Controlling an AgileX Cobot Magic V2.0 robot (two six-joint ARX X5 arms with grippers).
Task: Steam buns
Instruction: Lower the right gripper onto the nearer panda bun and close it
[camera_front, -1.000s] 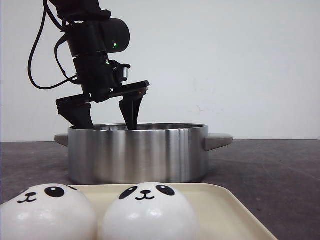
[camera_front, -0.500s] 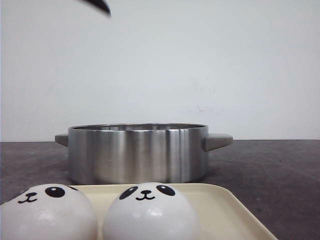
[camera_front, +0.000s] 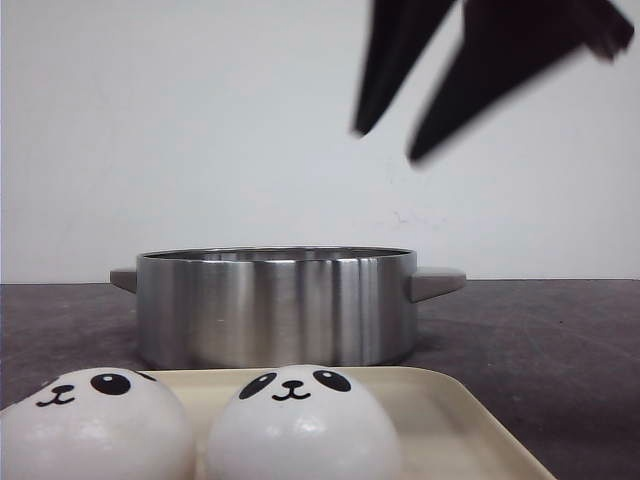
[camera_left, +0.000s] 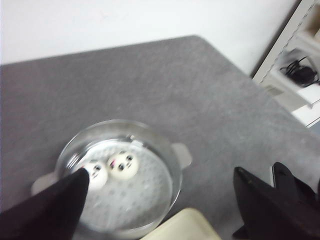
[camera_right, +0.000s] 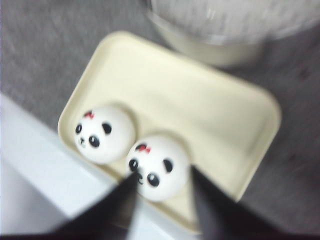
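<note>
Right pincer (camera_front: 385, 145): your right arm's pincer hangs high above the pot in the front view, blurred, fingers spread wide and holding nothing; in its own wrist view the two dark fingers frame one bun on the tray.
Left pincer (camera_left: 160, 200): wide apart and empty, well above the pot, with one finger at each lower corner of its wrist view.
Buns in the pot (camera_left: 116, 166): two panda-faced buns sit side by side, touching or nearly so, on the perforated steamer plate inside.
Buns on the tray (camera_right: 132, 147): two more buns rest just beside each other at the tray's near end.
Pot (camera_front: 275, 305): a steel pot with side handles stands on the counter (camera_front: 560, 340), just behind the tray.
Tray (camera_right: 200, 115): cream-coloured; its far half is bare.
Progress: by your count, two of four buns are in and two are left to move.
Next, as a judgement: the right pincer looks placed to come down on a tray bun.
Lid: none is visible in these views.
</note>
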